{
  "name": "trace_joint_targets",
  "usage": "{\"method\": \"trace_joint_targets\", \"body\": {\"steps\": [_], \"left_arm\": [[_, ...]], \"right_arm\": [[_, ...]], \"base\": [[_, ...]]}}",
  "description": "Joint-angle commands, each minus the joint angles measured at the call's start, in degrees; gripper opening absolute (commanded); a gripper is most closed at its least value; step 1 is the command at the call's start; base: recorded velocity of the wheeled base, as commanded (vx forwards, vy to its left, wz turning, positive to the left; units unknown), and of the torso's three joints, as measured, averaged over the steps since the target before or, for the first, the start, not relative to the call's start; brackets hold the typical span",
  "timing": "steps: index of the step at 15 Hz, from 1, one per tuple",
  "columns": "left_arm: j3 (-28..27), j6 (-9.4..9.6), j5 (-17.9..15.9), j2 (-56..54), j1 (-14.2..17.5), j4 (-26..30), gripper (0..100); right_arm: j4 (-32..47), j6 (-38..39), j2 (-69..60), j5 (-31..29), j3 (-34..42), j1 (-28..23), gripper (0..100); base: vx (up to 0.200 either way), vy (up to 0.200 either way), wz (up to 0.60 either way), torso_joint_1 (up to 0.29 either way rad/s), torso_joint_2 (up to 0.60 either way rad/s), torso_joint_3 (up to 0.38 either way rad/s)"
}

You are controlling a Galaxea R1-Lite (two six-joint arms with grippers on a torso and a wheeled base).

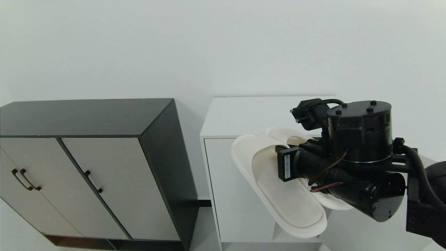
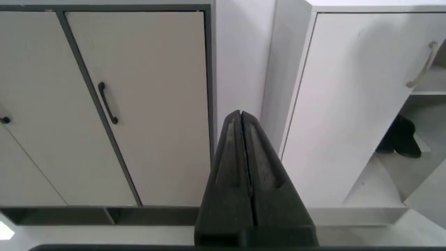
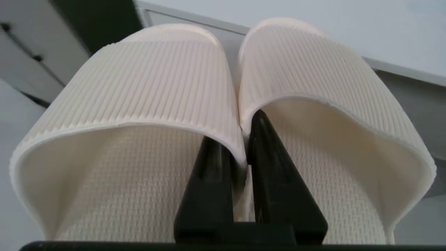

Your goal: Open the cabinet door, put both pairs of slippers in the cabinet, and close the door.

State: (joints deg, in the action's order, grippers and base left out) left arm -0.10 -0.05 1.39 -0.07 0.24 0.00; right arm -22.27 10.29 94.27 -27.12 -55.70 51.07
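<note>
- Our right pincer (image 3: 242, 139) pinches a pair of white slippers (image 3: 167, 77). Its two fingers close on the inner edges of the two upper bands, where these meet side by side.
- The slippers (image 1: 289, 195) hang in the air in front of the white cabinet (image 1: 230, 195), toes toward it and soles tilted downward, touching nothing else that we can see.
- Our left pincer (image 2: 241, 115) is pressed together, finger against finger, with nothing between them. It points at the gap between the dark-framed cabinet (image 2: 139, 84) and the white one.
- In the left wrist view the white cabinet's door (image 2: 348, 104) is shut, with a handle (image 2: 422, 64) at its edge. A dark pair of shoes (image 2: 401, 136) sits on a shelf in the open part to the right of it.
- The dark-framed cabinet's doors are shut.
</note>
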Motion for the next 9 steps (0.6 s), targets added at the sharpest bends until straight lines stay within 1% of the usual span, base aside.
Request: {"method": "trace_joint_targets", "body": {"steps": [1, 9], "left_arm": [[0.0, -0.04, 0.0, 0.1, -0.1, 0.0, 0], [0.0, 0.05, 0.0, 0.1, 0.0, 0.0, 0]], "right_arm": [[-0.1, 0.0, 0.2, 0.1, 0.0, 0.2, 0], [-1.3, 0.0, 1.1, 0.0, 0.7, 0.2, 0]], "base": [[0.0, 0.0, 0.0, 0.0, 0.0, 0.0], [0.0, 0.0, 0.0, 0.0, 0.0, 0.0]]}}
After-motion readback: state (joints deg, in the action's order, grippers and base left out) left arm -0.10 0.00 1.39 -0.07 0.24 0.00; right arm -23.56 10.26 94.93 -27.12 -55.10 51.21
